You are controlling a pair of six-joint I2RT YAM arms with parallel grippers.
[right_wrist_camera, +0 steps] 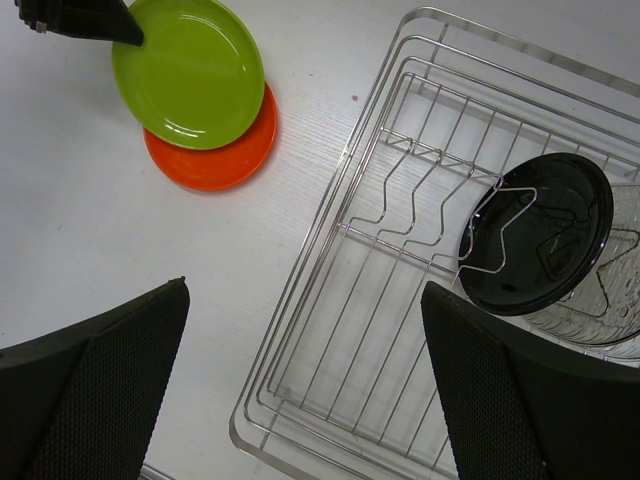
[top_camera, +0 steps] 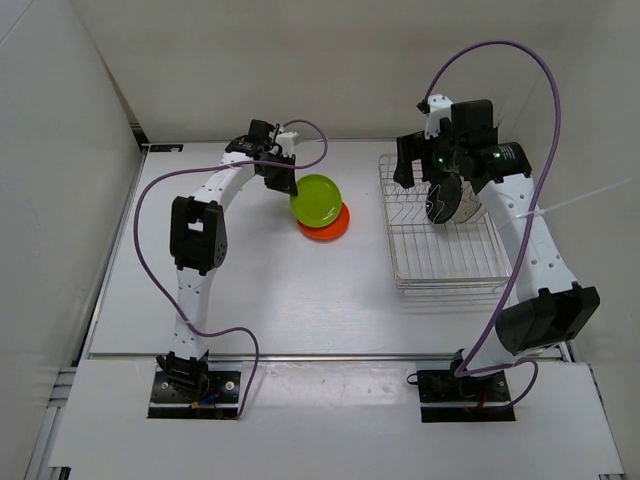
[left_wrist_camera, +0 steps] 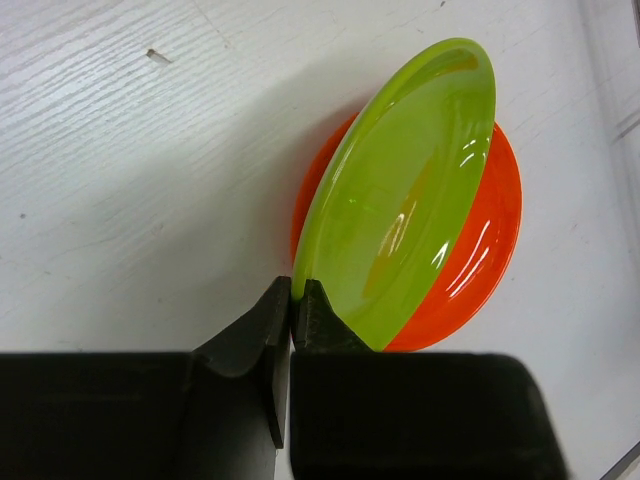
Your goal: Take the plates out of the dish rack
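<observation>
**Two plates on table (top_camera: 250, 300), two in dish rack (right_wrist_camera: 330, 330)**

L side: left gripper (left_wrist_camera: 292, 290) is pinched tight on the near rim of the yellow-green plate (left_wrist_camera: 400, 190). Plate is held tilted, far edge up, and overlaps the orange plate (left_wrist_camera: 480, 270) in all views. Orange plate lies flat on the table, approx. mid-table, toward the far edge. Can't tell if the two plates touch.

Centre: bare tabletop btwn plate pair and dish rack; pair is well apart from the rack's L edge.

R side: dish rack sits flat on R half of table. Black plate (right_wrist_camera: 540, 235) stands on edge in the dividers (right_wrist_camera: 420, 215), far half of rack, leaning. Clear plate (right_wrist_camera: 615, 310) is just behind it, partly hidden; contact btwn them not discernible. Right gripper (right_wrist_camera: 305, 290) hangs above the rack w/ fingers spread wide and nothing btwn them.
</observation>
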